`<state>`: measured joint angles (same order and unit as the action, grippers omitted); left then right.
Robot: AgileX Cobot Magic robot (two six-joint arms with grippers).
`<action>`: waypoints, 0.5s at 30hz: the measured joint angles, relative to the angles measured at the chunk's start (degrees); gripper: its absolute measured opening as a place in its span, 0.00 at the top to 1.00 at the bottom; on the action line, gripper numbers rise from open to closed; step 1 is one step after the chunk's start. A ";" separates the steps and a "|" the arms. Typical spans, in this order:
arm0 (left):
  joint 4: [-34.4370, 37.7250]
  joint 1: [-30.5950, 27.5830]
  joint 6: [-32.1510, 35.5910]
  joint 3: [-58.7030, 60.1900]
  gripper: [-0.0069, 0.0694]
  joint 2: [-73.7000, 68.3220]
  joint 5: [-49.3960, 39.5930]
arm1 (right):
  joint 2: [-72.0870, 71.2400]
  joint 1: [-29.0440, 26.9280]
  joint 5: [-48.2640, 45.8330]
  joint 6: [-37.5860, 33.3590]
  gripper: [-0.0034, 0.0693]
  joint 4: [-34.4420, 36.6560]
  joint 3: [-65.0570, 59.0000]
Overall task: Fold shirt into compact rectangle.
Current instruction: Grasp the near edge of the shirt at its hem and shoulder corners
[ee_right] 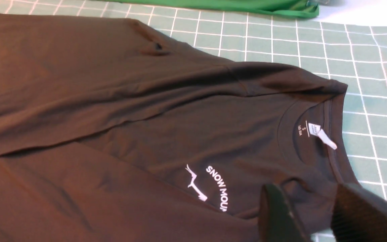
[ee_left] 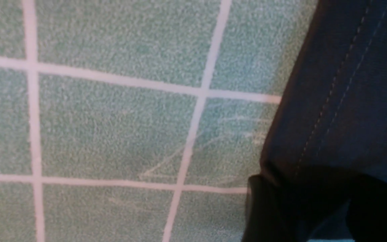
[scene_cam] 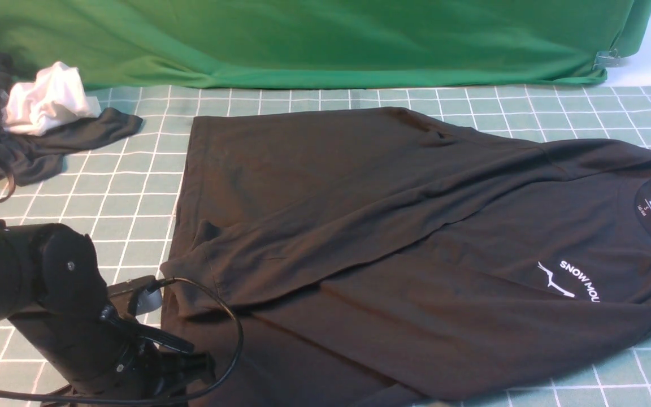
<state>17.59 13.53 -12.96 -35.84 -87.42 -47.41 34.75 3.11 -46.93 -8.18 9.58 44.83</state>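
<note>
The black shirt (scene_cam: pixel 387 226) lies spread on the checked tablecloth (scene_cam: pixel 133 186), collar to the right, with a sleeve folded across its body. Its white logo (scene_cam: pixel 577 280) and neck label (scene_cam: pixel 650 208) face up. My left gripper (scene_cam: pixel 190 362) is low at the shirt's near-left hem corner. In the left wrist view its dark fingers (ee_left: pixel 264 211) stand either side of the stitched hem (ee_left: pixel 348 101); shadow hides whether they pinch it. My right gripper (ee_right: pixel 314 211) hovers open over the shoulder beside the collar (ee_right: pixel 317 132); it is outside the front view.
A dark grey garment (scene_cam: pixel 31 147) with a white cloth (scene_cam: pixel 48 104) on it lies at the far left. A green backdrop cloth (scene_cam: pixel 303 39) runs along the table's back edge. The left arm's cable (scene_cam: pixel 235 339) loops over the shirt's near-left corner.
</note>
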 joint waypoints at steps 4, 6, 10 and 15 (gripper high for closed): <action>-1.24 0.00 1.81 -0.05 0.70 0.00 -0.26 | 0.06 0.00 -0.79 -0.39 0.62 0.85 0.00; -2.24 0.00 2.04 0.02 0.84 -0.02 0.03 | 0.85 0.00 -3.68 -1.91 0.62 1.25 0.00; -2.88 0.05 2.04 0.02 0.89 0.12 0.10 | 2.93 0.30 -5.95 -2.86 0.61 1.73 0.00; -5.82 0.13 1.04 0.02 0.89 4.42 0.77 | 7.95 6.92 -6.51 -6.53 0.61 3.22 0.00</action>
<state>11.77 13.66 -11.92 -35.82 -83.00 -46.64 42.71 10.03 -53.43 -14.71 12.80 44.83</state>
